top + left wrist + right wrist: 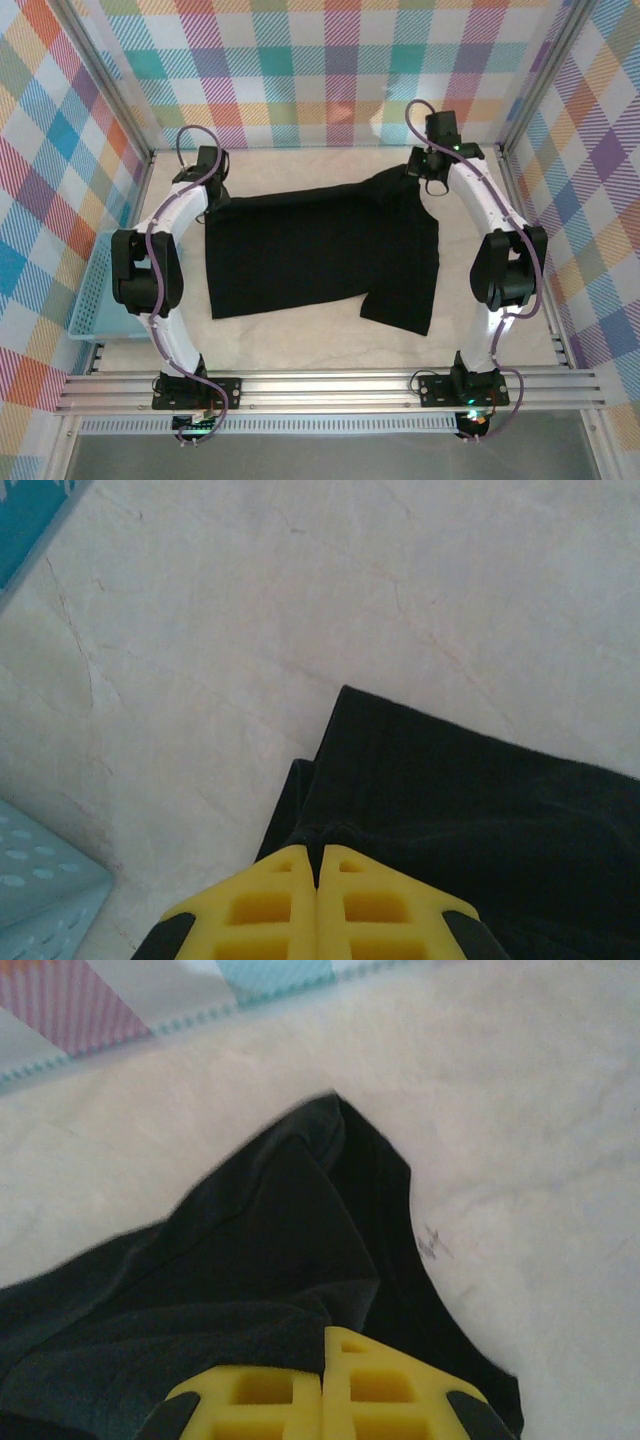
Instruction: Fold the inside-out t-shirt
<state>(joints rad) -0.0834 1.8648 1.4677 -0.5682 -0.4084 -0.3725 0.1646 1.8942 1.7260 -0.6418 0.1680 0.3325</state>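
Spread limp and dark across the middle of the pale, marble-patterned table (300,345): a plain black, soft-fabric, short-sleeved t-shirt (300,250). Mostly flat, with one broad flap reaching toward the table's near edge on the right side. Gripped at two corners toward the table's far edge.

At the table's far left, the left gripper (211,195), black with blocky yellow plastic fingers, clamped onto the t-shirt's corner. Seen from the left wrist: yellow fingers (280,900) pressed flush together, the left gripper (318,855) biting a small bunched fold of the t-shirt (480,820). Two cloth edges layered there over the bare table (250,600).

At the table's far right, the right gripper (425,182) likewise closed on a drawn-up peak of fabric. Seen from the right wrist: the right gripper (323,1340) squeezed tight on the t-shirt (250,1260), a thick hem folded over one yellow finger (250,1390). Creased cloth trailing away across the table (520,1110).

Arching in from the table's near edge, the white-and-black left arm (165,250) and right arm (495,230). On the table at its left edge, a light blue perforated plastic basket (90,300), its corner also caught by the left wrist camera (45,890). Around the table's far and side edges, pastel plaid fabric walls (300,60).
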